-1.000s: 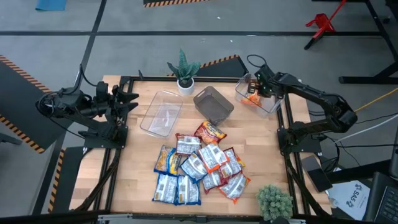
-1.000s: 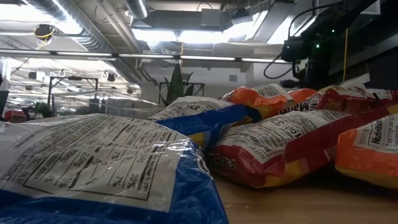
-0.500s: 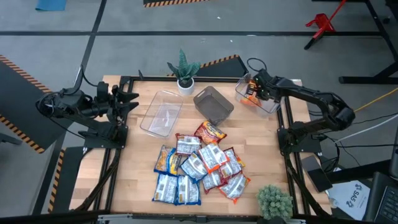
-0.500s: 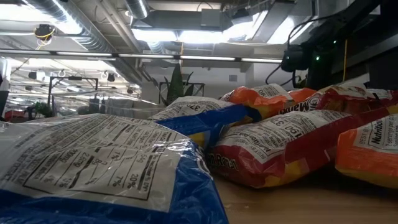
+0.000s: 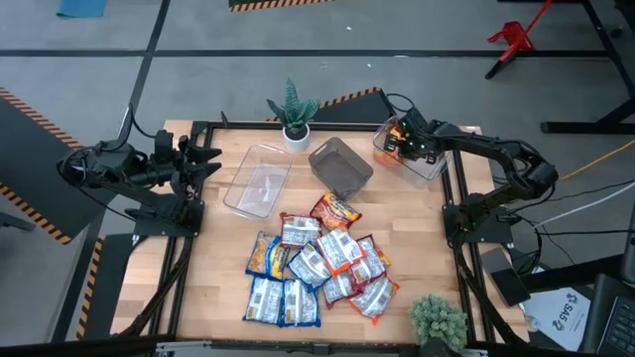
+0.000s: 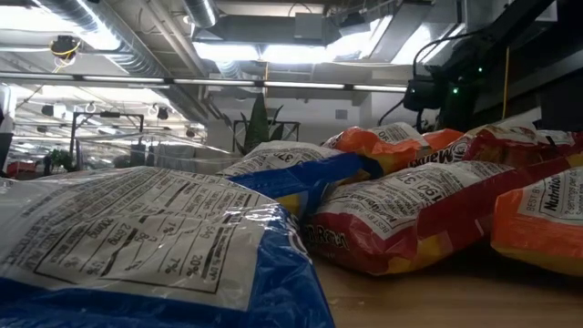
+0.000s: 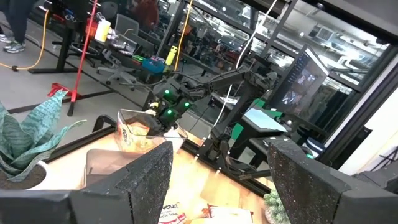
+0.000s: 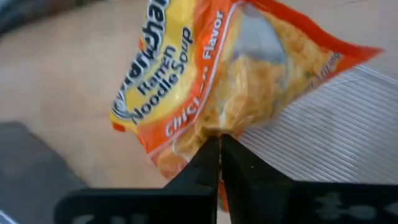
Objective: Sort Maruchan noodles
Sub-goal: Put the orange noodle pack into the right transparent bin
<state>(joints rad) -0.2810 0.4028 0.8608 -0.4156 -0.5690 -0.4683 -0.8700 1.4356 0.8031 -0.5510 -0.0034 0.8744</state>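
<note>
Several Maruchan noodles packets (image 5: 317, 268), in blue, orange and red wrappers, lie in a loose overlapping pile at the table's middle and fill the low view's foreground (image 6: 182, 228). My right gripper (image 5: 400, 139) is shut on one orange packet (image 8: 211, 81) over the clear bin (image 5: 417, 159) at the far right corner. My left gripper (image 5: 213, 159) waits open by the table's left edge, level, its fingers wide apart in the left wrist view (image 7: 217, 180). My right gripper pinches the orange packet by an edge of its wrapper (image 8: 214, 127) between its two shut fingers. The fingers slant steeply down from above. The packet hangs ahead of the fingertips inside the clear bin; whether it touches the bin's floor I cannot tell.
A second clear bin (image 5: 258, 180) lies at the far left of the table and a grey square bin (image 5: 340, 166) stands between the two. A potted plant (image 5: 293, 114) stands at the far edge, another (image 5: 438, 319) at the near right corner.
My right gripper has sunk into the far-right clear bin with the orange packet and has tipped more steeply downward, staying shut on it.
</note>
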